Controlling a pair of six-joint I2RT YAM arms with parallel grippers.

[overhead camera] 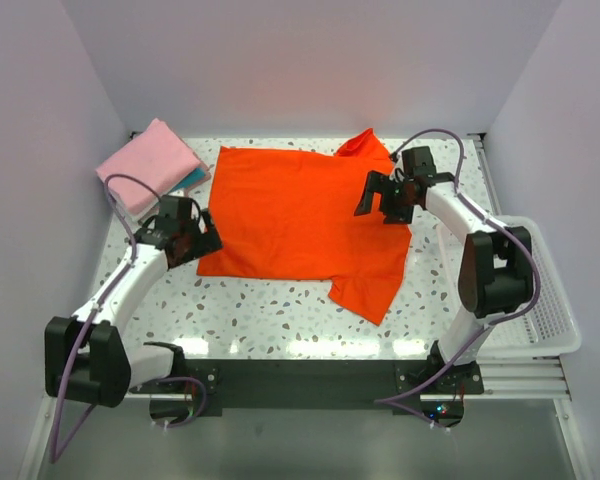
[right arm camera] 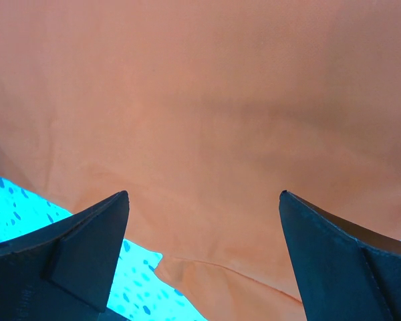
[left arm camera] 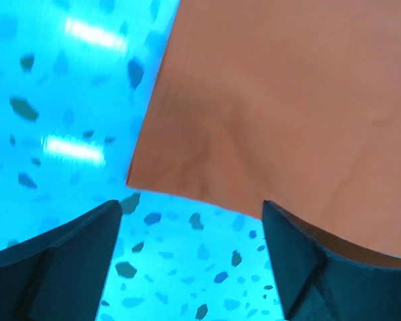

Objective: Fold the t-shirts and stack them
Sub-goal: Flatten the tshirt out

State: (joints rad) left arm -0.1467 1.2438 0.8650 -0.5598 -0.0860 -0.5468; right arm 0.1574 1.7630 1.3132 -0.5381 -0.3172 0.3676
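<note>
While only the top cam shows the folded pink shirt [overhead camera: 148,160] on the teal one [overhead camera: 196,181] at the table's [overhead camera: 280,312] far-left corner, wrist cams show jaws — left gripper [left arm camera: 190,214] spread wide at the orange shirt's [overhead camera: 290,215] near-left corner, right gripper [right arm camera: 204,200] spread wide over its cloth. Shirt lies flat mid-table — 2 sleeves rightward.

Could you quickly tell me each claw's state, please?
Left claw: open, empty, by a corner of the orange shirt.
Right claw: open, empty, over the shirt.
</note>
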